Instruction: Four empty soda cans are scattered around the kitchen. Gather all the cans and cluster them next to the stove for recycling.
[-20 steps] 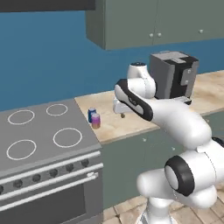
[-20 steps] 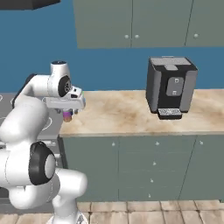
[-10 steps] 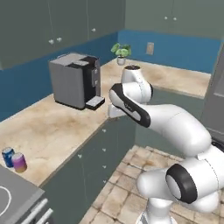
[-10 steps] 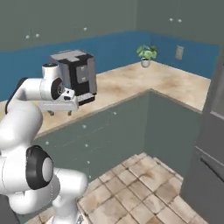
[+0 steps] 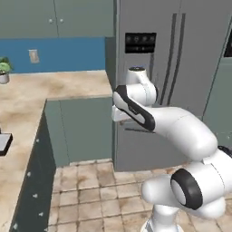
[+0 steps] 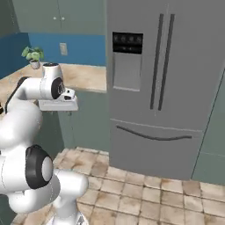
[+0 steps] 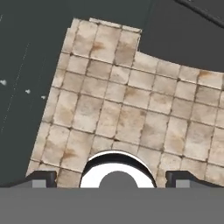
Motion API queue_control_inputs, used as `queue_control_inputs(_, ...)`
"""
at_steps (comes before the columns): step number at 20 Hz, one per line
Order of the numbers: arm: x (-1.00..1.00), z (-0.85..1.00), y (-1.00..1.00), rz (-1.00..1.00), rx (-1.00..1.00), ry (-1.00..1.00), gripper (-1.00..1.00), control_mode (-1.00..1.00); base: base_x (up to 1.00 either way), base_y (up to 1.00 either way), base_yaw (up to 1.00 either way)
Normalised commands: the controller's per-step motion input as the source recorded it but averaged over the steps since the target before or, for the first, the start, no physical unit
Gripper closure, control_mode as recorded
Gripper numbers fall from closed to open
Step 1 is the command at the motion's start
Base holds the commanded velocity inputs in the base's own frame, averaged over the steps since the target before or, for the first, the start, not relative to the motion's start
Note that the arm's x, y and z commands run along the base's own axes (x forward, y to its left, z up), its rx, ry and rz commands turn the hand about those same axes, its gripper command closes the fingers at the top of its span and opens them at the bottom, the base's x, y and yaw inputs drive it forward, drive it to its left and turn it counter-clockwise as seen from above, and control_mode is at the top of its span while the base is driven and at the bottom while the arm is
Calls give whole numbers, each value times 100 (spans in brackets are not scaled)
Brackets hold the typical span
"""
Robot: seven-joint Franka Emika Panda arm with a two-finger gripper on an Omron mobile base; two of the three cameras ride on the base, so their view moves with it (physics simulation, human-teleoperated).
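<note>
Cans, being empty, should be light, thin-walled and easily dented; pinch mid-body. Gripper (image 7: 112, 177) fingers spread wide over tiled floor (image 7: 127, 113), holding nothing.

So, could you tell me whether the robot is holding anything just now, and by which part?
Nothing is held: the gripper has its jaws wide open over bare floor tiles.
</note>
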Motion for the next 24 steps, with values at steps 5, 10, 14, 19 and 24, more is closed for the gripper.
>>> queue_control_inputs(5, 0, 0, 0, 0, 0, 0, -100, 100, 0, 0, -99)
queue_control_inputs(10, 0, 0, 0, 0, 0, 0, -100, 100, 0, 10, -98)
queue_control_inputs(14, 0, 0, 0, 0, 0, 0, -100, 100, 33, 56, -86)
queue_control_inputs(19, 0, 0, 0, 0, 0, 0, -100, 100, 59, 91, -73)
queue_control_inputs(24, 0, 0, 0, 0, 0, 0, -100, 100, 71, 90, -67)
